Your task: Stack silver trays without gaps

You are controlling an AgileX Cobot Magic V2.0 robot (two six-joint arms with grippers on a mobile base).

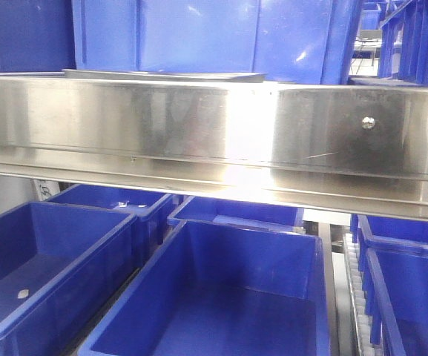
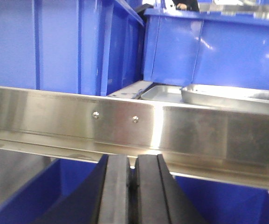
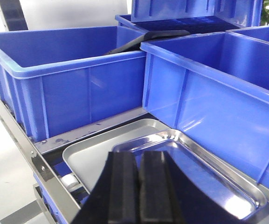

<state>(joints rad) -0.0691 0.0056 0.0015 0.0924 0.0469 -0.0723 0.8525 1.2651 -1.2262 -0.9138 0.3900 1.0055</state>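
Fingers (image 3: 122, 186) of the right gripper (image 3: 137, 189) were pressed together, holding nothing, right at the near edge of the right wrist view. Just past them lay the silver trays (image 3: 209, 172): a shiny upper tray sat tilted on top of a flat lower tray (image 3: 94, 154), and its rim did not line up with the one below. Blue bins (image 3: 73, 79) stood close behind and beside the trays, on the same shelf.

In the left wrist view, the left gripper (image 2: 133, 186) was also closed tight and held nothing. It hung just below the long steel rail (image 2: 78, 119) with its two screws (image 2: 95, 115). Past the rail, the trays showed again, one rim higher than the other, with more blue bins behind them.

In the front view, empty blue bins (image 1: 221, 297) sat under the rail, nearer the camera.
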